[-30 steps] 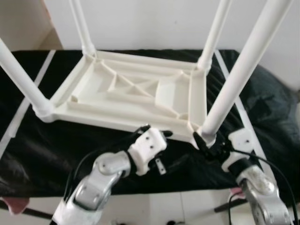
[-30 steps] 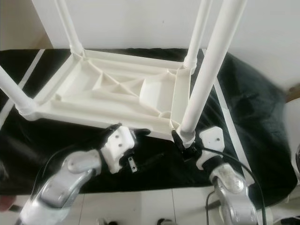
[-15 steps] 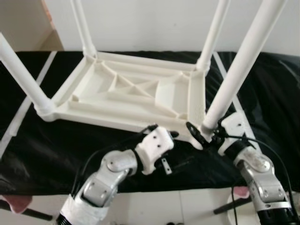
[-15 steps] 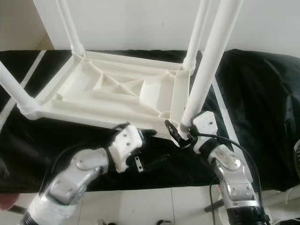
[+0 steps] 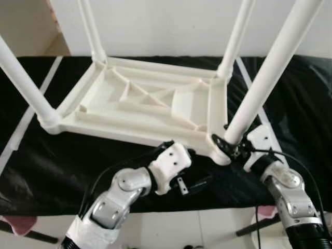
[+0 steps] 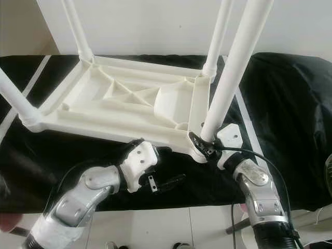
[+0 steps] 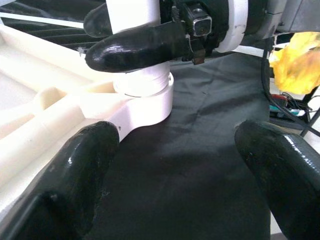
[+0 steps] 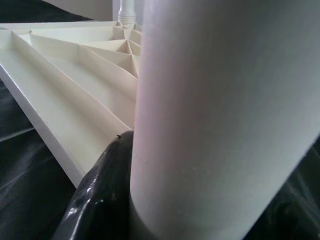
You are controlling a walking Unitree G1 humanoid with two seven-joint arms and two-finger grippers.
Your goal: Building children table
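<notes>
A: Where is the children's table (image 5: 150, 104) found?

B: It is laid upside down on a black cloth (image 5: 62, 155) spread over a raised surface, with its ribbed underside turned upward. Four white legs are stood up from its corners. A white wall (image 5: 166, 26) is seen behind it, and a white tiled floor (image 6: 171, 228) in front.

A: Which leg is being worked on?

B: The near right leg (image 5: 267, 78), at the corner closest to the robot's right arm. It is seated in the round corner socket (image 7: 145, 102) of the tabletop.

A: How is the right pincer (image 5: 231, 148) set?

B: It is closed around the base of that leg, just above the socket. In the left wrist view one black finger (image 7: 137, 47) is seen wrapped across the front of the leg, touching it. In the right wrist view the leg (image 8: 220, 115) is pressed close against the camera, with a black finger (image 8: 102, 195) at its foot.

A: And the left pincer (image 5: 189, 171)?

B: It is held wide, with nothing between its fingers. It is placed low over the black cloth, just in front of the table's near edge and pointed toward the gripped corner. One finger (image 7: 70, 175) lies near the tabletop's rim; the other (image 7: 282, 165) is set well apart over the cloth.

A: Is anything else noted?

B: A yellow object (image 7: 297, 65) is glimpsed beyond the right arm; what it is cannot be told.
</notes>
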